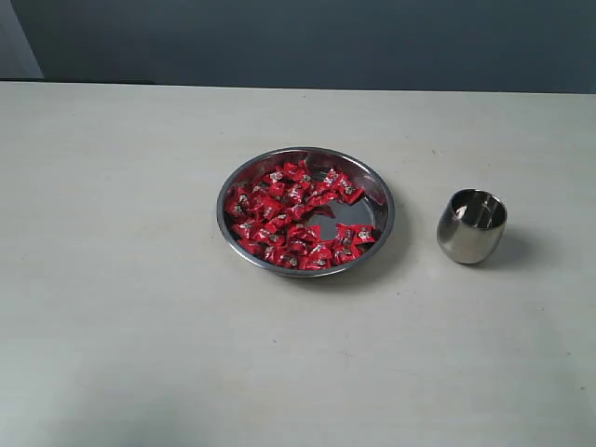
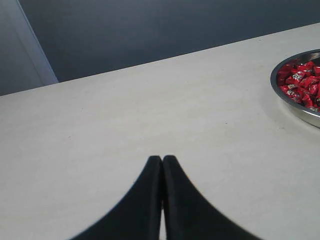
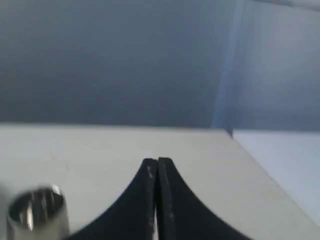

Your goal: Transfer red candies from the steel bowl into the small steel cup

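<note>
Exterior: finds candies (image 1: 279, 214) heaped in the bowl (image 1: 385, 200) mid-table (image 1: 121, 279), cup (image 1: 471, 226) upright to its right, apart. Left wrist: shows left gripper (image 2: 162, 159) pressed together, empty, bowl well apart. Right wrist: shows right gripper (image 3: 157, 161) likewise closed, empty, cup near.

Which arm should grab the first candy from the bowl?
Probably left: the left gripper, shut, has the bowl of candies in view; the right gripper, also shut, sees only the cup.
</note>
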